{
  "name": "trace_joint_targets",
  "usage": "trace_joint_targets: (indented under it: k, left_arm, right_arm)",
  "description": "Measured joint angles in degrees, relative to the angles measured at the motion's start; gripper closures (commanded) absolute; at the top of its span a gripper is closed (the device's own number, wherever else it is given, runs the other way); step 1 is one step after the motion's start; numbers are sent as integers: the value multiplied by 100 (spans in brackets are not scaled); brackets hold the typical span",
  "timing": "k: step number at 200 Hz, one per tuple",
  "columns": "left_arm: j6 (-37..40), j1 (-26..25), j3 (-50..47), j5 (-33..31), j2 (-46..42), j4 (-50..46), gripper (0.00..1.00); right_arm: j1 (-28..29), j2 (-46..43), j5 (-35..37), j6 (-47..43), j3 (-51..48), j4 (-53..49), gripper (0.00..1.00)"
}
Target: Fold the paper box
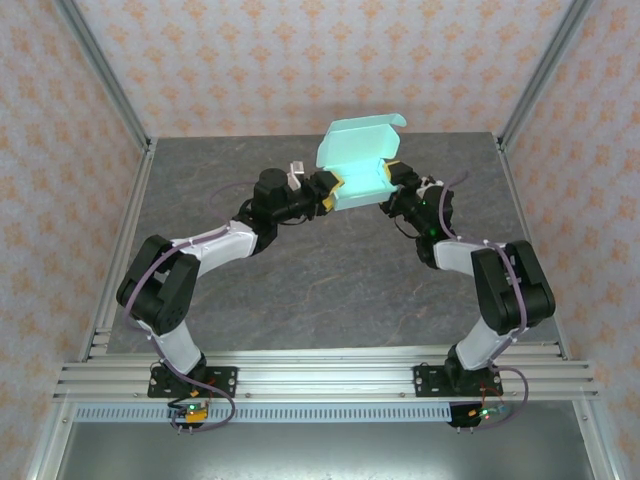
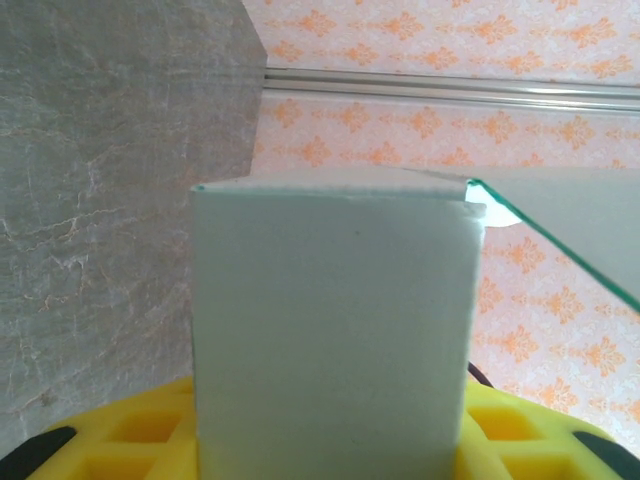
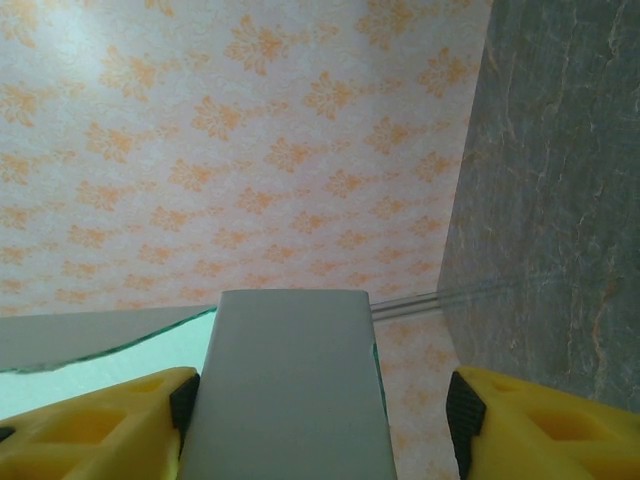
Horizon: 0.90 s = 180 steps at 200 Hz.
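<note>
The paper box [image 1: 360, 165], pale mint card, hangs above the back middle of the table with its lid flap standing open upward. My left gripper [image 1: 327, 192] holds its left end. In the left wrist view the box [image 2: 330, 330] fills the space between the yellow fingers [image 2: 130, 440], so that gripper [image 2: 330, 440] is shut on it. My right gripper [image 1: 397, 178] is at the box's right end. In the right wrist view the box [image 3: 290, 390] rests against the left pad [image 3: 185, 400], while a clear gap separates it from the right finger [image 3: 540, 420]; this gripper [image 3: 322, 405] is open.
The grey marble tabletop [image 1: 330, 280] lies below the arms. Wallpapered walls [image 1: 300, 60] and aluminium posts [image 1: 100, 70] close in the back and sides. A slotted rail [image 1: 320, 375] runs along the near edge at the arm bases.
</note>
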Motion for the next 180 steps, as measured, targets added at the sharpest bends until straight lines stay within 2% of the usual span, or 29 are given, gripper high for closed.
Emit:
trace_joint_targets:
  k: [42, 68, 118, 156, 180]
  left_arm:
    - [2, 0, 0, -7, 0, -39, 70]
    - [2, 0, 0, -17, 0, -68, 70]
    - [81, 0, 0, -39, 0, -142, 70]
    - [109, 9, 4, -31, 107, -387, 70]
    - [109, 13, 9, 7, 208, -415, 70]
  right_arm:
    - [0, 92, 0, 83, 0, 221, 43]
    - [0, 131, -15, 98, 0, 258, 51]
    - [22, 131, -63, -448, 63, -7, 60]
    - [94, 9, 48, -1281, 74, -673, 62]
    - [111, -120, 162, -1696, 74, -1097, 56]
